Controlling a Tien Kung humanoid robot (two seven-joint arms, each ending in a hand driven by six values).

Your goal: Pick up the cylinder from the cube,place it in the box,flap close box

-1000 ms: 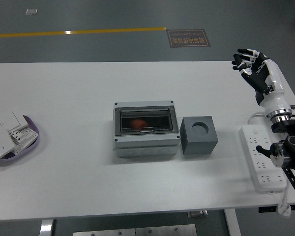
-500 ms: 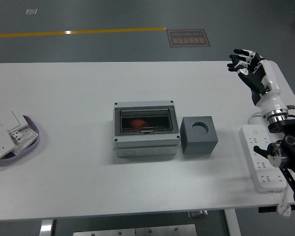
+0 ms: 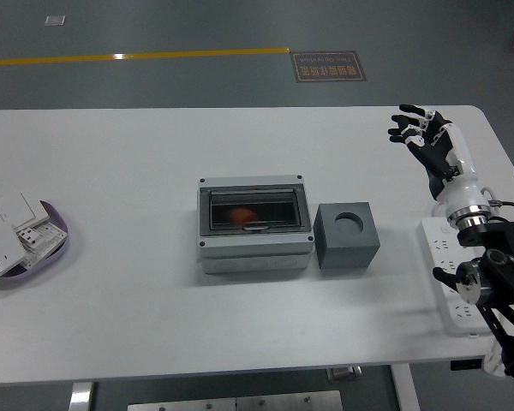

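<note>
With the orange cylinder already behind the enclosure box's shut flap, the right hand hovered empty, fingers spread, near the desk's far right corner, apparently finished.

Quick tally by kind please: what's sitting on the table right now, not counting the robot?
Boxes with clear flap: 1, the grey box, orange item inside
Cubes: 1, the dark grey cube, hole empty
Power strips: 1, the white power strip
Trays: 1, the purple tray
Switch or socket plates: at least 2, the white plates
Total: at least 6
</note>
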